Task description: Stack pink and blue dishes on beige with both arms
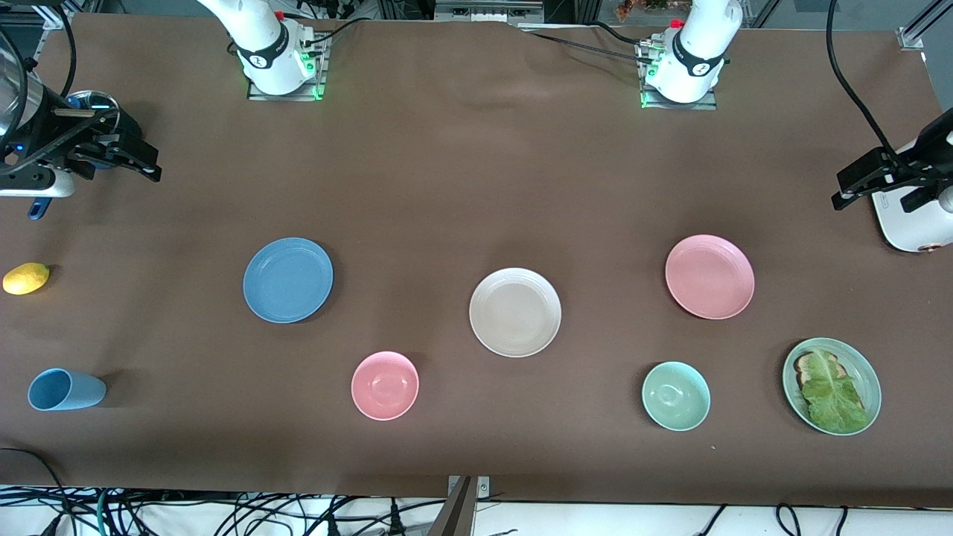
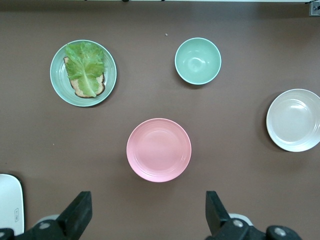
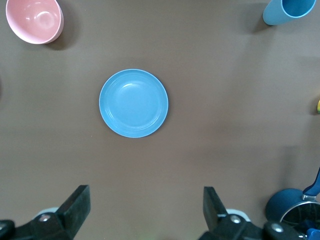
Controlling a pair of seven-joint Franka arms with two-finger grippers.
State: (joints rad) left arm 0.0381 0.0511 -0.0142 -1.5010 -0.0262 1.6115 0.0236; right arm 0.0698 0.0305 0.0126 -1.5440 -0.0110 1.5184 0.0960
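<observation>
Three flat plates of equal size with ringed rims lie on the brown table [image 1: 461,186], none stacked. The blue plate [image 1: 288,280] is matte medium blue, the pink plate [image 1: 709,276] pastel pink, the beige plate [image 1: 515,312] cream with a faint sheen.

The right gripper [image 1: 130,160] hangs with its fingers spread wide and empty at the right arm's end of the table. In the right wrist view the blue plate [image 3: 133,103] lies ahead of the spread fingers [image 3: 75,205], apart from them.

The left gripper [image 1: 867,182] hangs at the left arm's end, fingers likewise parted and holding nothing. The left wrist view shows the pink plate [image 2: 159,149] ahead of its fingers [image 2: 77,212], with the beige plate [image 2: 294,120] off to one side, toward the right arm's end.

Counted: three task plates, one green plate [image 1: 864,365] bearing toast and lettuce, two bowls, one pink [image 1: 385,385] and one green [image 1: 676,395], one blue cup [image 1: 65,389] standing upright, and one lemon [image 1: 26,278].
</observation>
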